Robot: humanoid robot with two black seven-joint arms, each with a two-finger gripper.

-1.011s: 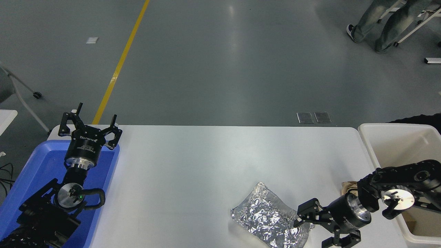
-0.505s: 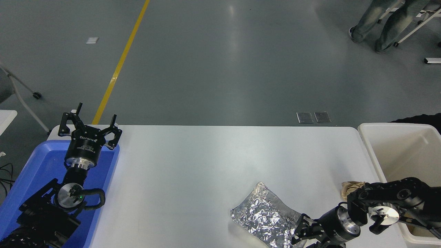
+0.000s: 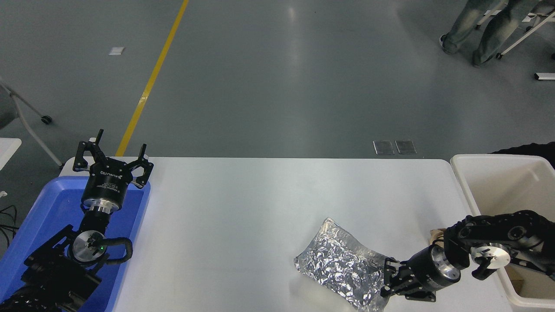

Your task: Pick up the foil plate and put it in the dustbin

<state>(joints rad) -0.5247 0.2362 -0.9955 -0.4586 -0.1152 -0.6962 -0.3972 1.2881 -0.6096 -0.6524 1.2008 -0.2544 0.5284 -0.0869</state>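
1. Nearest the camera, the right black pincer (image 3: 389, 279) had clenched on the right edge of the large crinkled silver foil plate (image 3: 340, 271), which sat low on the white worktop (image 3: 260, 208), right of centre.
2. Half a second earlier the pincer was lower and the plate lay slightly further left; the plate's near edge now seemed raised, so the lift had probably begun.
3. A small tan crumpled paper ball (image 3: 435, 235) peeked out behind the right arm.
4. The cream-white rectangular plastic dustbin (image 3: 470, 184) stood beside the worktop's right edge, well apart from the plate.
5. The left black pincer (image 3: 113, 161) was parked, released, over the blue plastic tray (image 3: 30, 225) at far left.
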